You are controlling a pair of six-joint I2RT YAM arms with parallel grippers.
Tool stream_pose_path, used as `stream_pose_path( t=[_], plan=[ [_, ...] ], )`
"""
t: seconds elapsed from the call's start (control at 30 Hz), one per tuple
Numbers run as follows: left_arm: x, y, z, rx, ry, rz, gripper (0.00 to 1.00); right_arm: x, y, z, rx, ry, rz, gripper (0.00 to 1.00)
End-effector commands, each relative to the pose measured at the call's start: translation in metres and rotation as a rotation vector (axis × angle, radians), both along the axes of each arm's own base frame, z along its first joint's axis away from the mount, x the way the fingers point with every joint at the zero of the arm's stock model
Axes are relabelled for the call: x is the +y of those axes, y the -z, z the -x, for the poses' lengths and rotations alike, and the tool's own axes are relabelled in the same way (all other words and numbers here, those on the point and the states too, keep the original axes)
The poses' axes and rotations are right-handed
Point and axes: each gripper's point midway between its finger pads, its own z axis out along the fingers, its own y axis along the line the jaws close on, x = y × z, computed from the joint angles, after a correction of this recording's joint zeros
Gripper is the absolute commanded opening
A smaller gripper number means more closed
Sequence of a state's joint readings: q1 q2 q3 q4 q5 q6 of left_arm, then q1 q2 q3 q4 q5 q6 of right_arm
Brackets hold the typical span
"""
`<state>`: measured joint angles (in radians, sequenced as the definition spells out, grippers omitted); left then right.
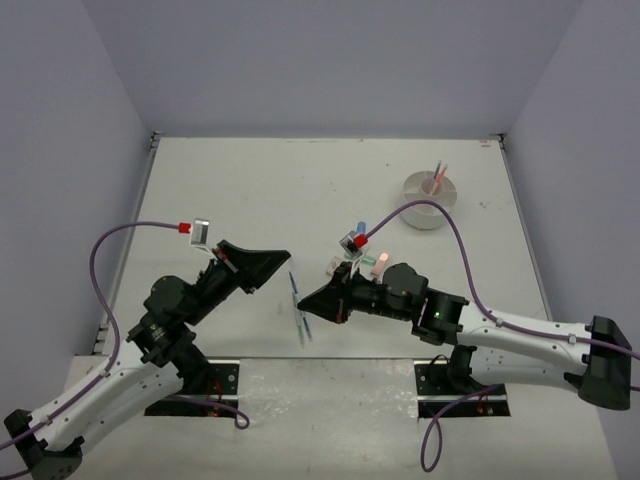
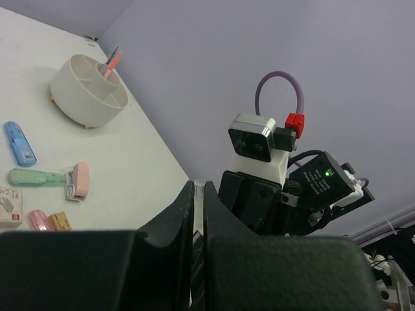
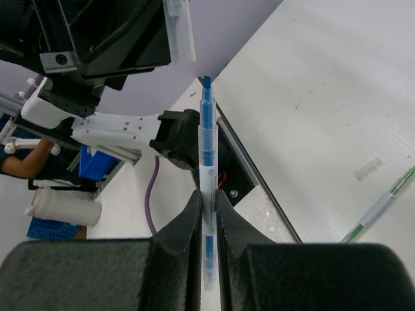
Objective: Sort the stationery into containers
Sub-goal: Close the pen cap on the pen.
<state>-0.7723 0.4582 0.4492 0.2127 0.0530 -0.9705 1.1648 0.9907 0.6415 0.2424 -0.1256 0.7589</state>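
Right wrist view shows the right gripper [image 3: 206, 195] clamped on the blue pen [image 3: 206, 139], jaws pressed against its clear barrel below mid-length, with the chisel tip projecting beyond the fingertips. I hold this pen above the table [image 1: 250, 180], near the middle of its near edge. The left gripper [image 2: 198, 193] has its jaws together on a small clear cap [image 3: 179, 29], near the pen tip. I judge the pen light, stiff and slippery. It is smooth round plastic that may rotate or slide in a pinch, so grip the barrel near its middle, square to the axis. The cap looks tiny and thin-walled, so limit the squeeze. The white tub [image 2: 84, 97], matte plastic with wedge compartments, stands toward the far right corner, with thin pens [image 2: 113, 58] leaning in its centre cup. Pastel blocks [image 2: 78, 181] lie near the table's middle.
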Motion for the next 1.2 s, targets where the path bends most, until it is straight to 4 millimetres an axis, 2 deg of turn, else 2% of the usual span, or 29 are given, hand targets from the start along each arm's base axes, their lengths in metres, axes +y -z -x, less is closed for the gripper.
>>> stream_pose_path(
  t=[0.0,1.17],
  plan=[
    [0.009,-0.027,0.000,-0.067,-0.039,0.011,0.00,-0.002,-0.021,0.001,-0.031,0.005,-0.047,0.00],
    [0.001,-0.004,-0.001,-0.048,-0.006,-0.040,0.00,-0.004,-0.043,-0.006,-0.076,0.033,-0.052,0.00]
  ],
)
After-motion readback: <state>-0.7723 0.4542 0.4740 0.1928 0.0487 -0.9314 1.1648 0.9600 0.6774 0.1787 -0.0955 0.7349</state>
